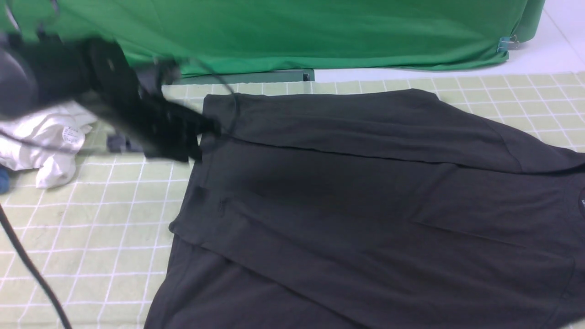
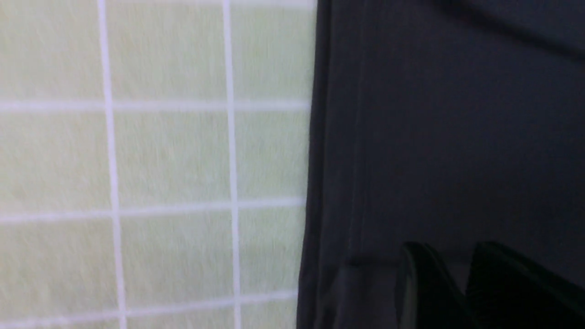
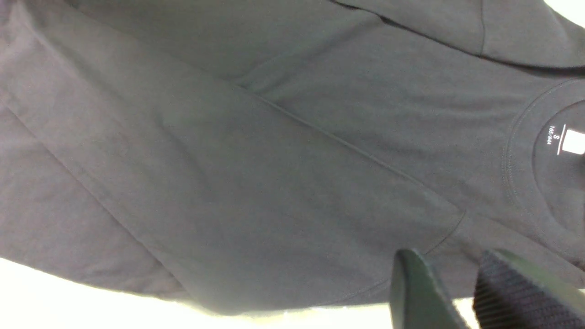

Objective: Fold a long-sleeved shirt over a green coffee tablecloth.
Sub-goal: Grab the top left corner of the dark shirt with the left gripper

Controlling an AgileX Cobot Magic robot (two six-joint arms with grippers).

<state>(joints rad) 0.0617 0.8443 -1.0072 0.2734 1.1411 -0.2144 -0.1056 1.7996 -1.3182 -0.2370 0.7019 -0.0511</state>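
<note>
Front view, how far are you with the fold?
— You have the long-sleeved shirt point(image 1: 365, 192) flat on the green coffee tablecloth point(image 1: 91, 228), both sleeves point(image 1: 356, 123) laid across it; folding the body is left, I judge. Left gripper point(image 2: 450, 256) and right gripper point(image 3: 450, 260) stand slightly apart, empty, over soft matte black knit.

The gridded tablecloth point(image 1: 114, 219) carries the black shirt point(image 1: 365, 205) (white garment point(image 1: 45, 137) beside).
</note>
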